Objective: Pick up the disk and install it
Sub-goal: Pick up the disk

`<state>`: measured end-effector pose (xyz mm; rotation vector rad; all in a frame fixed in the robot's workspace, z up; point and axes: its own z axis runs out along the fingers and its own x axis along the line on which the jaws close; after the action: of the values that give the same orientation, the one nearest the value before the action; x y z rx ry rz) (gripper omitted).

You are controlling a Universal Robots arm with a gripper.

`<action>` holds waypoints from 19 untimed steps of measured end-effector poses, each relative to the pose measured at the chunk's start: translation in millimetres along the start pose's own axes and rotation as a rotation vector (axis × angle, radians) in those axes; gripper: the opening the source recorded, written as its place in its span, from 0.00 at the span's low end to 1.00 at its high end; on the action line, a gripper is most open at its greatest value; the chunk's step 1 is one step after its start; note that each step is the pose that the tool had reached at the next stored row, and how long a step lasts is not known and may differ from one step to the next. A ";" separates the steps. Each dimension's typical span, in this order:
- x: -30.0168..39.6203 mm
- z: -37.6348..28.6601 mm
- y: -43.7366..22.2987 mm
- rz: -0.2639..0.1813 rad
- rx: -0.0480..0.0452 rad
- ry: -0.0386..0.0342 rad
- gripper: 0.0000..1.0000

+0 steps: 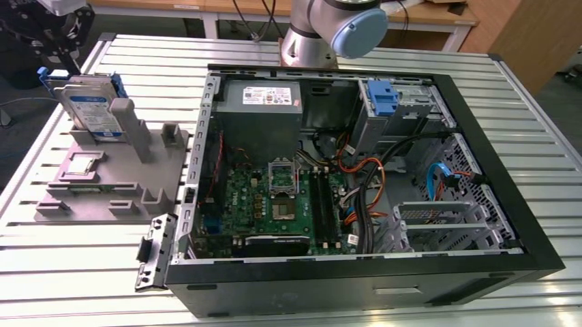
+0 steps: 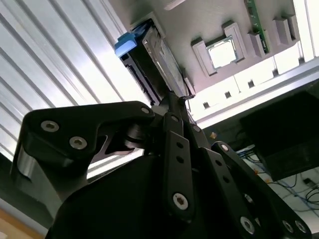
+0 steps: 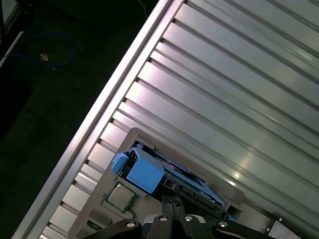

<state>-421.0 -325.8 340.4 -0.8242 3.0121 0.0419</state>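
The disk (image 1: pixel 91 109) stands on edge in a grey holder (image 1: pixel 109 170) on the table, at the exterior view's left of the open computer case (image 1: pixel 364 177). It is silver-grey with a blue-and-white label and blue rails. My black gripper (image 1: pixel 56 48) hangs just above the disk's top edge. In both wrist views the disk (image 2: pixel 152 55) (image 3: pixel 149 172) lies right beyond the fingertips, and the gripper (image 2: pixel 177 97) (image 3: pixel 172 200) has its fingers closed together with nothing between them.
Inside the case are a grey power-supply box (image 1: pixel 264 102), a green motherboard (image 1: pixel 272 201), cables, and a blue bracket (image 1: pixel 382 99) in the drive bay. A processor chip (image 2: pixel 223 52) sits in the holder's recess. The slatted metal table (image 1: pixel 82 259) ends close behind the holder.
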 end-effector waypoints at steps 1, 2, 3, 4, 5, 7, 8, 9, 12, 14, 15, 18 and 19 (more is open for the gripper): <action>0.0 0.0 0.0 -0.017 -0.0004 0.0004 0.11; 0.0 0.1 0.0 -0.033 -0.0008 0.0007 0.11; 0.0 0.1 0.0 -0.048 -0.0012 0.0009 0.11; 0.0 0.1 0.0 -0.064 -0.0016 0.0013 0.11; 0.0 0.2 0.0 -0.079 -0.0020 0.0016 0.11; 0.0 0.2 0.0 -0.109 -0.0027 0.0022 0.11; 0.0 0.2 0.0 -0.125 -0.0031 0.0025 0.11; 0.0 0.2 0.0 -0.140 -0.0035 0.0029 0.11; 0.0 0.3 0.0 -0.185 -0.0046 0.0039 0.11; 0.0 0.4 0.0 -0.214 -0.0053 0.0044 0.11; 0.0 0.4 0.0 -0.230 -0.0057 0.0048 0.11; 0.0 0.5 0.0 -0.275 -0.0069 0.0058 0.11; 0.0 0.5 0.0 -0.290 -0.0072 0.0060 0.11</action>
<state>-421.0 -325.7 339.8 -1.2530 2.8647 0.0457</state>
